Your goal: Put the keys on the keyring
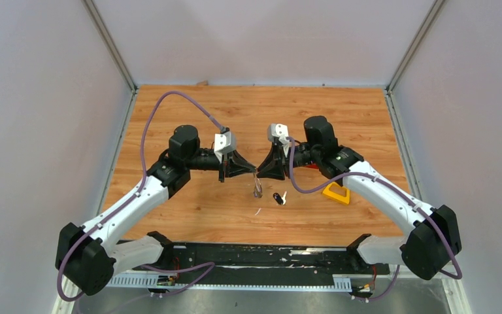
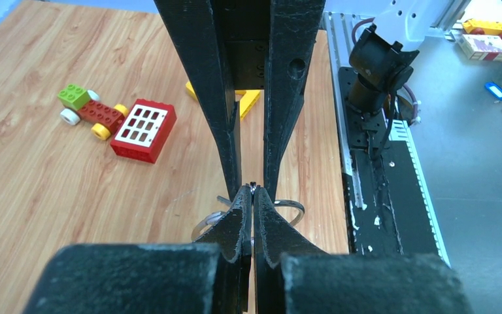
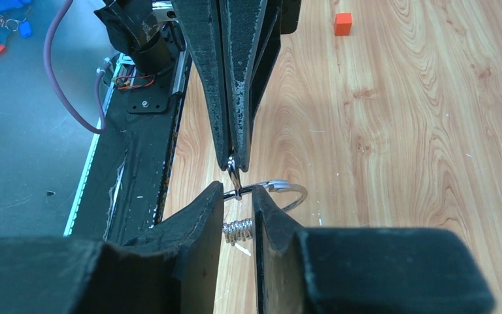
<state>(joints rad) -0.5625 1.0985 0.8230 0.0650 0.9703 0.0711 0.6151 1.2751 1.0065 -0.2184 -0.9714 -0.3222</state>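
Wood tabletop [image 1: 189, 118] (grey walls [image 1: 39, 98] around), key [image 1: 279, 198] lying near keyring [image 1: 257, 189]

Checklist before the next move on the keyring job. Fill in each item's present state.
1. Hold of the left gripper on the keyring: ok, its shut tips pinch the wire.
2. Clamp of the right gripper on the keyring: not ok, its jaws stand apart with the wire between them.
3. Pickup of the key: not ok, it lies on the table, free of both grippers.
4. Ring's split pried open: cannot tell.
5. Gap between the yellow frame and the key: ok, they lie apart.
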